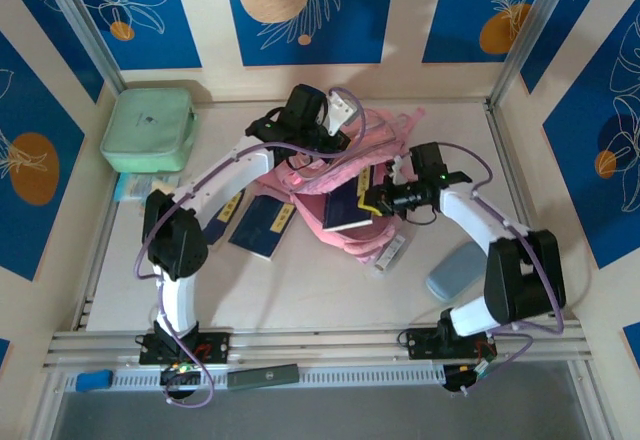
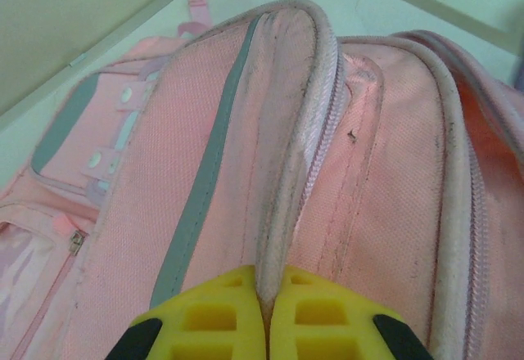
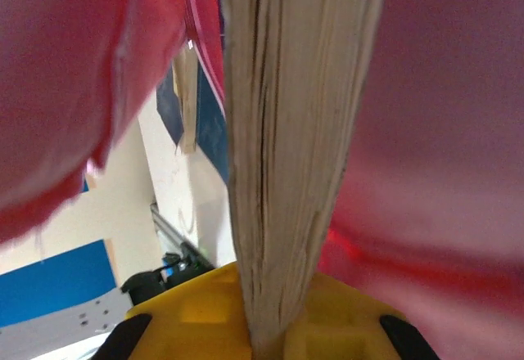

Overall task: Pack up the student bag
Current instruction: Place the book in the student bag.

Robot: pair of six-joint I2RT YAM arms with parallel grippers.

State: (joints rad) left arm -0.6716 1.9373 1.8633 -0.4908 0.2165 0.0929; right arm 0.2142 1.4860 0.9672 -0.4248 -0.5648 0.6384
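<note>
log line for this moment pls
left hand shut on bag edge | right hand shut on book, bag fabric either side | spare book beside bag

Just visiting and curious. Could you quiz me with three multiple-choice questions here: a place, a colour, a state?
1. Where is the mint-green zipped case?
A) far-left corner of the table
B) its near-right corner
C) its centre
2. What colour is the cover of the book in the right gripper?
A) red
B) dark blue
C) white
3. What is the left gripper doing?
A) hanging open
B) pinching a fold of the pink backpack
C) holding a pen

1 A: it lies by the back-left walls.
2 B: its navy cover shows from above.
3 B: yellow fingers close on pink fabric.
</note>
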